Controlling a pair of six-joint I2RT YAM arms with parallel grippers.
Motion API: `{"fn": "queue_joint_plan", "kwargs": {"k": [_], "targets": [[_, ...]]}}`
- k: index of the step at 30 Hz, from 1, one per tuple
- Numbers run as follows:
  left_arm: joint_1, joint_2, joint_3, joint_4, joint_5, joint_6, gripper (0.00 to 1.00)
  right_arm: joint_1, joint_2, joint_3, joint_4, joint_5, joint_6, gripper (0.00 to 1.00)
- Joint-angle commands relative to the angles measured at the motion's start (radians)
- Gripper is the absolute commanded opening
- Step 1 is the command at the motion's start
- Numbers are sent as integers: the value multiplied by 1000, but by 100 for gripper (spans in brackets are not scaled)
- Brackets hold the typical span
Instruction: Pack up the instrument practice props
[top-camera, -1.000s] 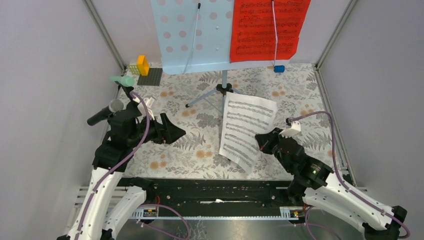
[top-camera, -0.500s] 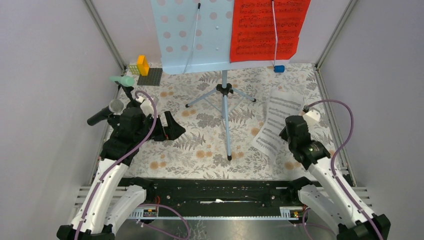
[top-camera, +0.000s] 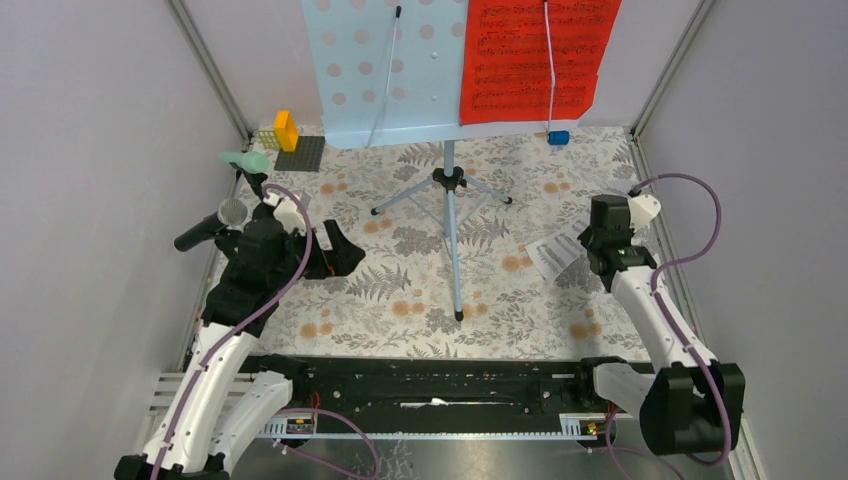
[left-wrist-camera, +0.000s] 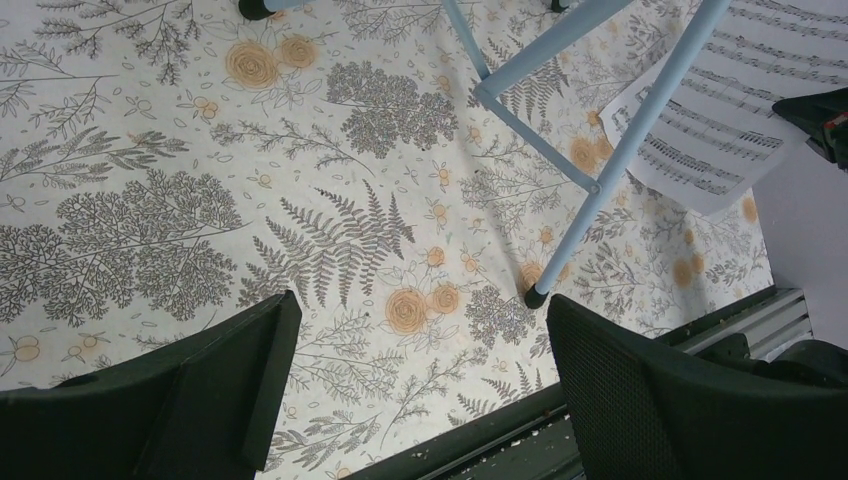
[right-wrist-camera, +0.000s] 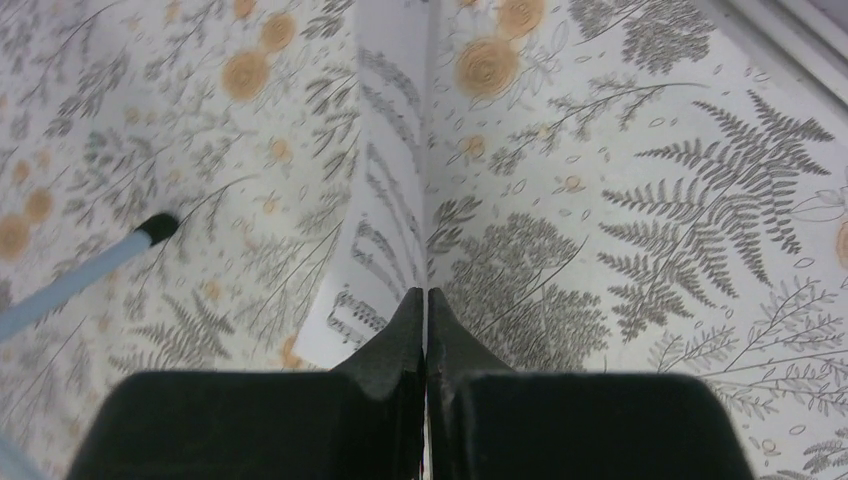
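Arms: we see white shells on the left arm (top-camera: 200, 375) and right arm (top-camera: 655, 310).
Wrists (top-camera: 262, 255): black housings there.
Cables (top-camera: 682, 177): we count one purple lead each.
Fingers (left-wrist-camera: 650, 400): matte black, textured.

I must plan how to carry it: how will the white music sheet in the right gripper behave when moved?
Probably floppy: the white music sheet curves away from the right gripper, which pinches only one edge. It looks thin and light, so a quick move may make it flutter or slip out.
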Motion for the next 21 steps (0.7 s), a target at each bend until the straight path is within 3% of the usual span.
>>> {"fn": "queue_joint_plan", "kwargs": {"k": [1, 6, 15, 16, 18, 19, 21], "targets": [[-2, -6, 1, 74, -9, 0, 99, -89, 81, 27, 86, 8, 6, 0], [-2, 2, -1, 76, 5, 0, 99, -225, 136, -54, 173, -51, 56, 1], [-2, 4, -2, 83, 28, 4, 99, -346, 160, -103, 232, -13, 102, 16], [-2, 3, -3, 84, 28, 5, 99, -355, 162, -101, 233, -11, 103, 22], [-2, 2, -5, 85, 30, 4, 99, -366, 157, -99, 229, -1, 108, 60], [-2, 4, -5, 84, 30, 4, 99, -368, 146, -99, 220, 10, 116, 72], [-2, 10, -3, 84, 32, 4, 99, -370, 123, -99, 200, 30, 125, 83]]}}
